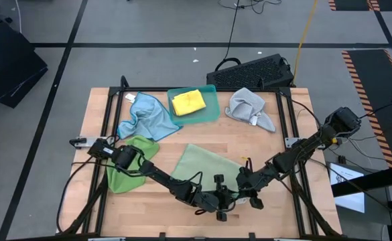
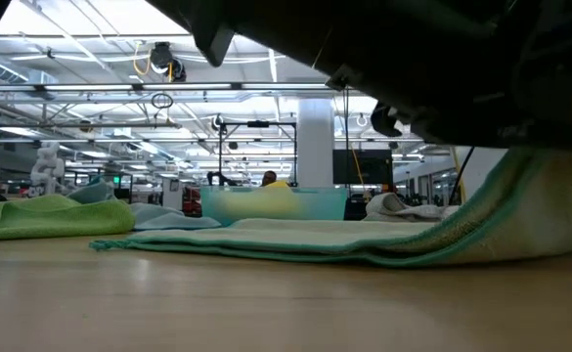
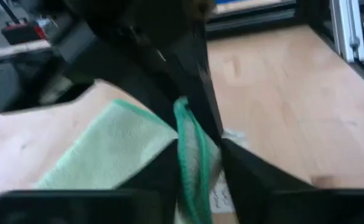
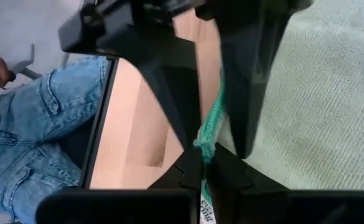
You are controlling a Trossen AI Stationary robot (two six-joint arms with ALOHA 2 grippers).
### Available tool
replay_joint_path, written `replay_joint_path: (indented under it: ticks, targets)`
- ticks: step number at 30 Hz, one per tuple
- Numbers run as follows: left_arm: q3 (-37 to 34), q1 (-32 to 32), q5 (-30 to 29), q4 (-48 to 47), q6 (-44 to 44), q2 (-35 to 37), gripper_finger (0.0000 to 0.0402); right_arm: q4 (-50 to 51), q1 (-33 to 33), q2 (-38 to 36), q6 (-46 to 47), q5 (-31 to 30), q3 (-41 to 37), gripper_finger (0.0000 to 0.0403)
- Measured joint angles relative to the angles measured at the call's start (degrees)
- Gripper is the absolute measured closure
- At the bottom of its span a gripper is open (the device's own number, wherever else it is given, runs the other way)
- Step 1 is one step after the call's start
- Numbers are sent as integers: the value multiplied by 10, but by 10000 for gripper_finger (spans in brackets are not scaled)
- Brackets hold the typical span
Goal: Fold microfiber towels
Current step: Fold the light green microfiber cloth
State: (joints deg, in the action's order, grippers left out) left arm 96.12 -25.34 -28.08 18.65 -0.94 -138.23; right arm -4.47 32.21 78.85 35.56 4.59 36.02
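Both grippers meet at the near edge of the tabletop (image 1: 249,144) on the flat green towel (image 1: 206,167): the left gripper (image 3: 200,168) is closing on its teal-stitched hem, and the right gripper (image 4: 205,163) is clamped on the same edge. Behind it lie a crumpled green towel (image 1: 132,161), a blue towel (image 1: 145,114), a grey towel (image 1: 249,107) and a yellow towel (image 1: 187,102) in the teal tray (image 1: 212,110). A person's jeans (image 4: 38,124) show beyond the frame, apparently close to the table's edge.
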Motion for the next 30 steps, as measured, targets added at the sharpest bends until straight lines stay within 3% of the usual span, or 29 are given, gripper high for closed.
replay_joint_path:
  ticks: [3,5,15,24,30]
  targets:
    - [0,-1,1,-5,2,0,369,-7,0,0,-8,0,0,392]
    - [0,-5,0,-5,8,0,389,-9,0,0,-24,0,0,382]
    - [0,-54,-8,-68,23,11,395,8,46,-17,-77,-5,0,255]
    - [0,-112,-113,-133,33,27,397,101,164,-30,-157,-168,-3,200]
    - [0,-129,-175,-153,-7,37,394,-29,227,-21,-253,-244,-51,190]
